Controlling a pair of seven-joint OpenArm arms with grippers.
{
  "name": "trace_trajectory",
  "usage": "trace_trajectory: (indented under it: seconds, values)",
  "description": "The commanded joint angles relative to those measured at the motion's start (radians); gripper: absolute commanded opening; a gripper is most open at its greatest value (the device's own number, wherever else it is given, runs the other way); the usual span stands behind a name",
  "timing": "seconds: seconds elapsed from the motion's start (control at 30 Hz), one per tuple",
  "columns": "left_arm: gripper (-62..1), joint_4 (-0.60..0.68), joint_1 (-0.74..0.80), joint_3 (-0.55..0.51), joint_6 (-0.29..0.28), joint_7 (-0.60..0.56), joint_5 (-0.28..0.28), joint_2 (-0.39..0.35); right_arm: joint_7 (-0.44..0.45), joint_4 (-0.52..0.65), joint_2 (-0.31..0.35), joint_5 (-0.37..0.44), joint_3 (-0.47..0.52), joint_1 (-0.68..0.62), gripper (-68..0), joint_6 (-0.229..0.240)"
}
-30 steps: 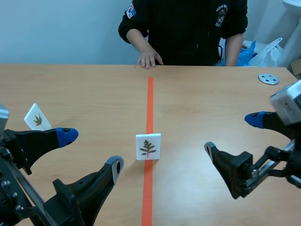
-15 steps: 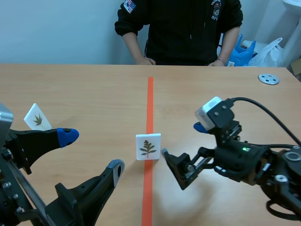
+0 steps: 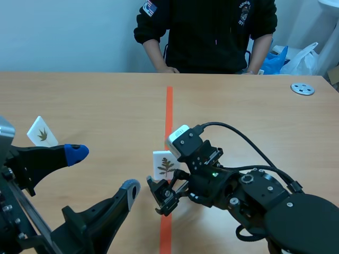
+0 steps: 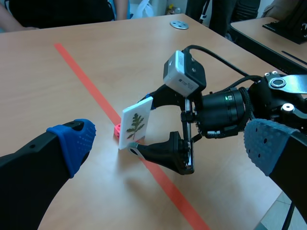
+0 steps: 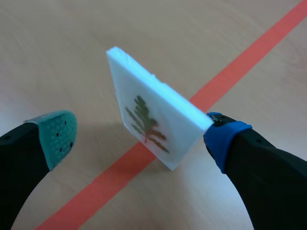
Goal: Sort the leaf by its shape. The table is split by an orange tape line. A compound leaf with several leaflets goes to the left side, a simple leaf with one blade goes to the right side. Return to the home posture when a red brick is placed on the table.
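Observation:
A white card with a many-lobed green leaf (image 3: 166, 165) stands upright on the orange tape line (image 3: 169, 111), on a small red base (image 4: 116, 129). My right gripper (image 5: 139, 139) is open and straddles the card (image 5: 153, 117). Its green pad (image 5: 55, 136) is off one face, and its blue pad (image 5: 225, 139) is close to the card's far edge. The right arm (image 3: 249, 193) reaches in low to the centre line. My left gripper (image 3: 103, 170) stands open at the near left, holding nothing, well short of the card (image 4: 135, 124).
A second white leaf card (image 3: 42, 132) leans on the left half of the table. A round metal disc (image 3: 302, 89) lies at the far right. A person in a dark top (image 3: 212, 32) stands behind the far edge.
My right arm has swung in from the right and down to the centre line, so its open fingers now flank the card. The person's hand has left the table. The left arm kept still.

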Motion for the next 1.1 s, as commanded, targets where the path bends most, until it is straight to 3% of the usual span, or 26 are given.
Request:
trace_trajectory:
  seconds: [0.0,0.23,0.4,0.47,0.6,0.73,1.07]
  values:
    - [1.4,0.023,0.000,-0.004,-0.001,-0.015,-0.009,0.002,0.018,0.015,-0.010,-0.002,-0.004,0.020,-20.4,0.004]
    - [1.4,0.023,0.000,-0.004,-0.001,-0.015,-0.009,0.002,0.018,0.011,-0.011,-0.021,-0.021,0.020,-37.7,0.004]
    - [1.4,0.023,0.000,-0.004,-0.001,-0.015,-0.009,0.002,0.018,0.011,-0.008,-0.023,-0.019,0.017,-60.5,0.000]
    - [1.4,0.023,0.000,-0.004,-0.001,-0.015,-0.009,0.002,0.018,0.013,-0.008,-0.023,-0.019,0.017,-65.9,0.000]
    - [1.4,0.023,0.000,-0.004,-0.001,-0.015,-0.009,0.002,0.021,0.049,-0.002,-0.022,-0.018,0.014,-66.0,0.000]
    - [1.4,0.023,0.000,-0.004,-0.001,-0.015,-0.009,0.002,-0.002,0.168,0.026,-0.021,0.015,-0.035,-66.0,0.001]
    - [1.4,0.023,0.000,-0.004,-0.001,-0.016,-0.009,0.002,-0.056,0.494,0.140,0.117,0.258,-0.246,-65.9,0.001]
